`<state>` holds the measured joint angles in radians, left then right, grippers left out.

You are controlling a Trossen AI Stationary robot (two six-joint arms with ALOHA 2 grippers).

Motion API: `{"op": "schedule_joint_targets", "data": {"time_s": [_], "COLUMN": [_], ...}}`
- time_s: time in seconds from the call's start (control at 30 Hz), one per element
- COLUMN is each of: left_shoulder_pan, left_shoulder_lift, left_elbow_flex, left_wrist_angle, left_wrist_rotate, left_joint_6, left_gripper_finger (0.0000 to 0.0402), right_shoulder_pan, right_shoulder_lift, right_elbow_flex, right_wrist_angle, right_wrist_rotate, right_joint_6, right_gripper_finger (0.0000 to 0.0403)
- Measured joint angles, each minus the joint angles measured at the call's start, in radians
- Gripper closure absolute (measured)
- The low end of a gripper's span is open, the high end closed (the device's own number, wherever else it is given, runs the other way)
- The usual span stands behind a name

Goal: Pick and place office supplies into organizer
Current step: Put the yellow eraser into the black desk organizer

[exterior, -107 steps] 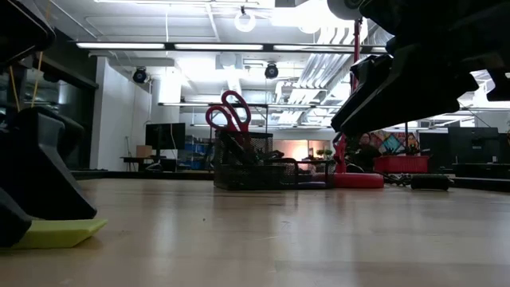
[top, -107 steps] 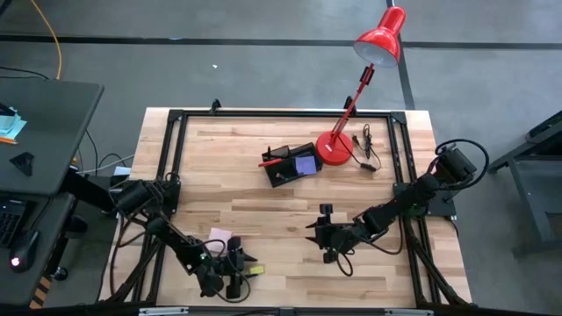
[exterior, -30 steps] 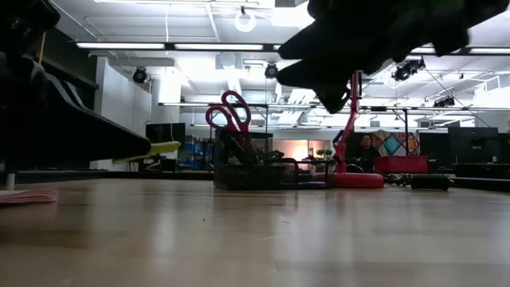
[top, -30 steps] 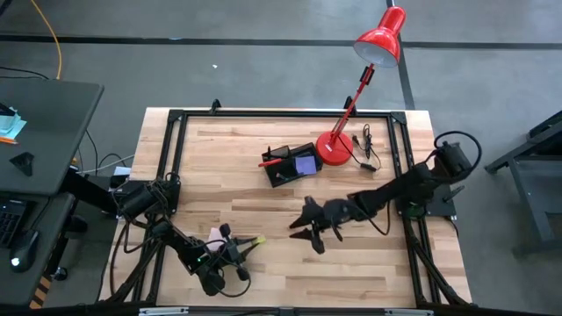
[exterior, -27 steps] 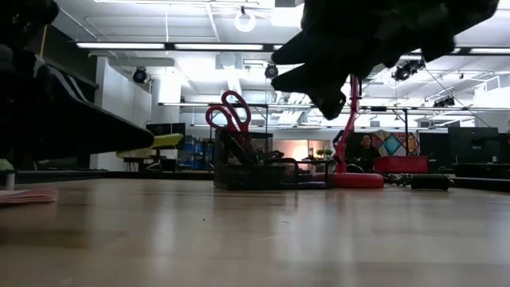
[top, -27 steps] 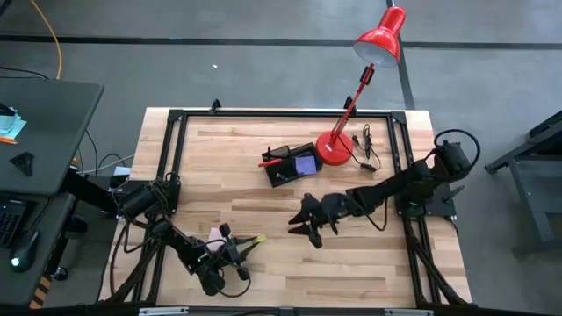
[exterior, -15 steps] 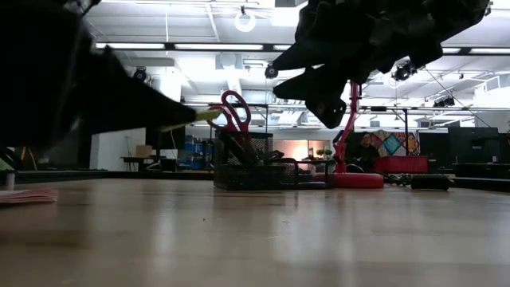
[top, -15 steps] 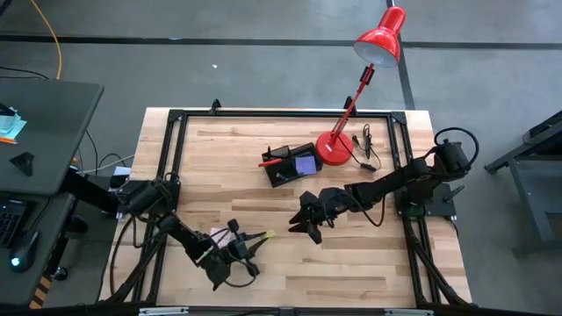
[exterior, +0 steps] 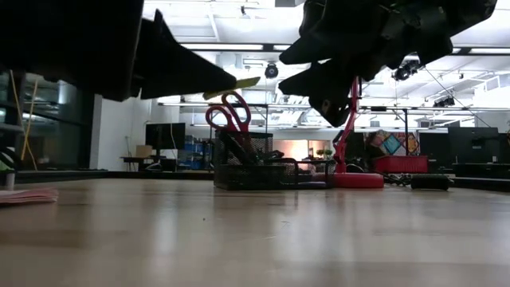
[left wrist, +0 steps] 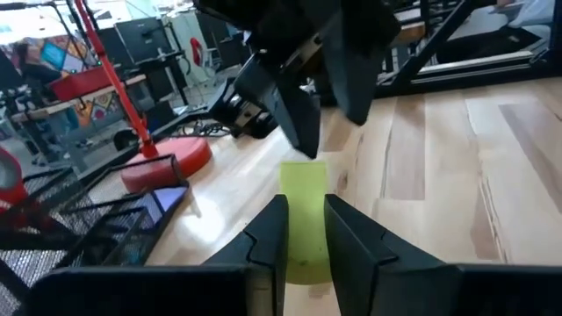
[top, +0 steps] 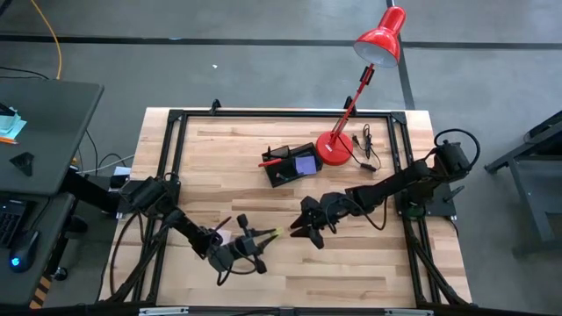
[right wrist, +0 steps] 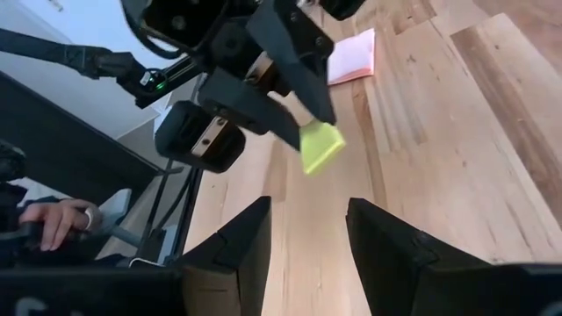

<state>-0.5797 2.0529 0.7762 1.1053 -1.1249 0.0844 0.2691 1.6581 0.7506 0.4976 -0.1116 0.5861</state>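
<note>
Wooden table (top: 378, 263) — one organizer (top: 290, 165), two grippers (top: 263, 239) (top: 299, 230).

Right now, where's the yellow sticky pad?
Off the table, pinched in the left gripper: the yellow pad hangs mid-table in the high view, just short of the open right gripper.

A robotics lab or workshop, going by the open ceiling with strip lights (exterior: 151, 45) and ducts at upper centre, a monitor (exterior: 165, 135) at middle left, a black-framed wooden worktop (top: 263, 272) on grey concrete floor (top: 219, 75), a laptop desk (top: 39, 123) at far left.
</note>
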Motion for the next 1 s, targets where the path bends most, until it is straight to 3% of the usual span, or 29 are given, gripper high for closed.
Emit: {"op": "schedule_joint_targets", "data": {"time_s": [0.23,0.6,1.0], "left_shoulder_pan": [-0.003,-0.003,-0.003], "left_shoulder_lift": [0.000,0.000,0.000], "left_elbow_flex": [0.039,0.043,0.043], "left_wrist_angle": [-0.006,-0.032,-0.034], "left_wrist_rotate": [0.000,-0.001,-0.001], "left_joint_6": [0.076,0.068,0.068], "left_gripper_finger": [0.0351,0.0350,0.0350], "right_shoulder_pan": [-0.007,0.007,0.006], "right_shoulder_lift": [0.000,0.000,0.000], "right_elbow_flex": [0.000,0.001,0.001], "right_wrist_angle": [0.004,0.059,0.054], "right_wrist_rotate": [0.000,-0.012,0.051], "right_joint_6": [0.037,0.069,0.092], "right_gripper_finger": [0.0263,0.0263,0.0263]}}
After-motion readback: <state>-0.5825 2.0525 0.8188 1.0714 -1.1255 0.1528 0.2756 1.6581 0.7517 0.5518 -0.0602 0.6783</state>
